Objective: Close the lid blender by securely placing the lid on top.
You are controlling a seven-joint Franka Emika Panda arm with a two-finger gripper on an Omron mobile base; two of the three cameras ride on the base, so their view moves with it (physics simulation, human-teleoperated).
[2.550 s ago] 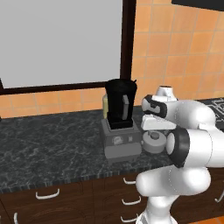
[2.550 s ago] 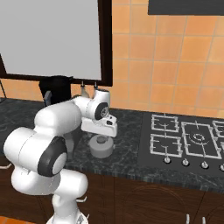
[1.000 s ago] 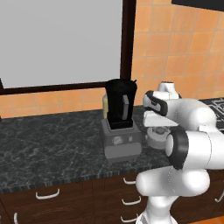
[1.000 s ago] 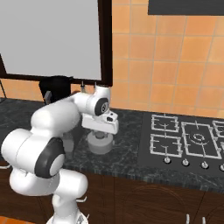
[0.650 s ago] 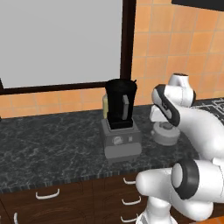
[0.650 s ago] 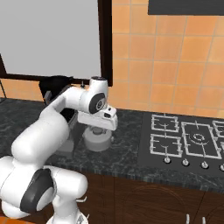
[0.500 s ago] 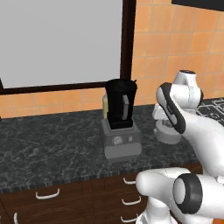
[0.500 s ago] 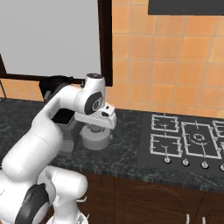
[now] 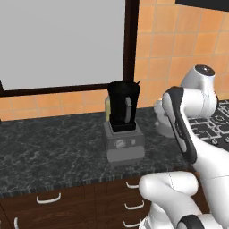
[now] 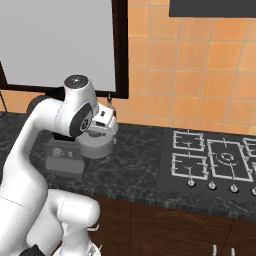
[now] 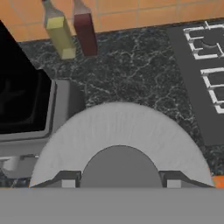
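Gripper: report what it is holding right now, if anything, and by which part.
It is holding the lid by its knob. The gripper has a fingertip on each side of the lid's central knob, clamped on it.

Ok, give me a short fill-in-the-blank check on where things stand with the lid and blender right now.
1. The lid is in the ____, not on the jar.
2. The blender jar's top is ____.
3. In the right base view, the stove lies to the ____ of the lid.
4. Behind the blender stand ____ bottles: yellow bottle and dark red bottle.

Missing words: gripper; open; right; two
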